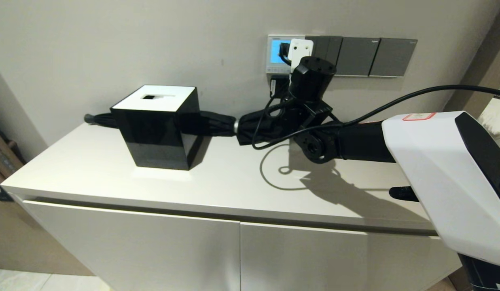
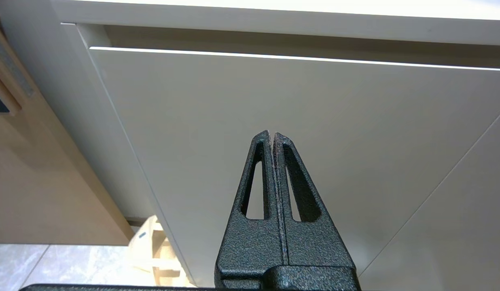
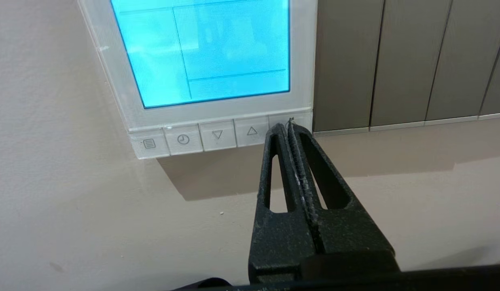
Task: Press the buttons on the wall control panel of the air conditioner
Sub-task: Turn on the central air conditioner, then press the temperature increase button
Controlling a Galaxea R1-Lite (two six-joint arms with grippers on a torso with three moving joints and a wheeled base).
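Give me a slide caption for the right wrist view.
Shut right gripper tips on the end button of the buttons under the lit blue wall control panel.

- The right arm's large white angular plastic forearm shell has a black panel along its far side and a small red-edged label on top.
- Ahead of it sit a matte black round elbow joint and a black cylindrical wrist housing with small holes in its cap.
- A thin black cable loops along the arm.
- The black textured right gripper and the matching left gripper each have tapered fingers with long slots.
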